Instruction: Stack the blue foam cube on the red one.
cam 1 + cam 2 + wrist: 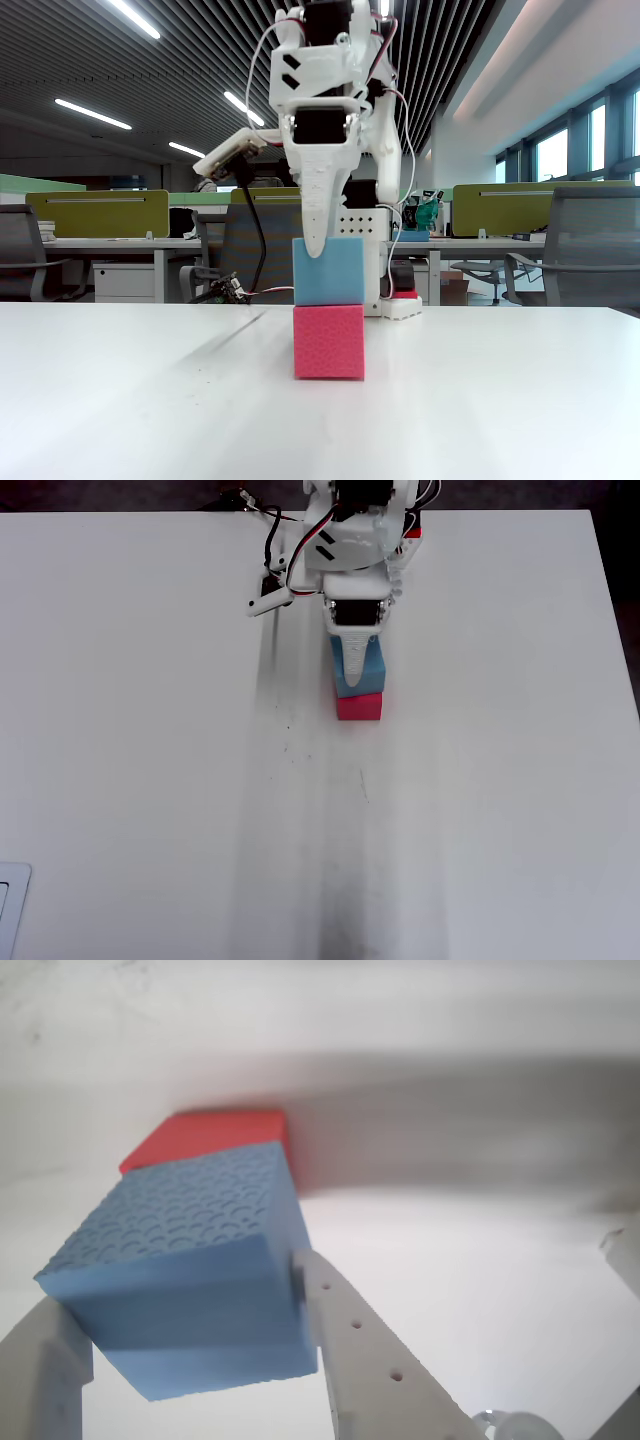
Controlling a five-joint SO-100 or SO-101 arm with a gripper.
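The blue foam cube (328, 272) sits squarely on top of the red one (328, 342) near the middle of the white table (150, 400). My gripper (316, 252) comes down from above and is shut on the blue cube. In the wrist view its white fingers (340, 1320) press both sides of the blue foam cube (190, 1220), and the red one (215, 1132) peeks out behind it. From overhead, a gripper finger (357, 670) covers much of the blue foam cube (378, 675), with the red one's (359, 708) front side showing just below it.
The arm's base (365, 520) and its cables (270, 540) stand at the table's far edge, right behind the stack. A white object (10, 900) lies at the near left corner. Bare tabletop (150, 730) spreads around the cubes.
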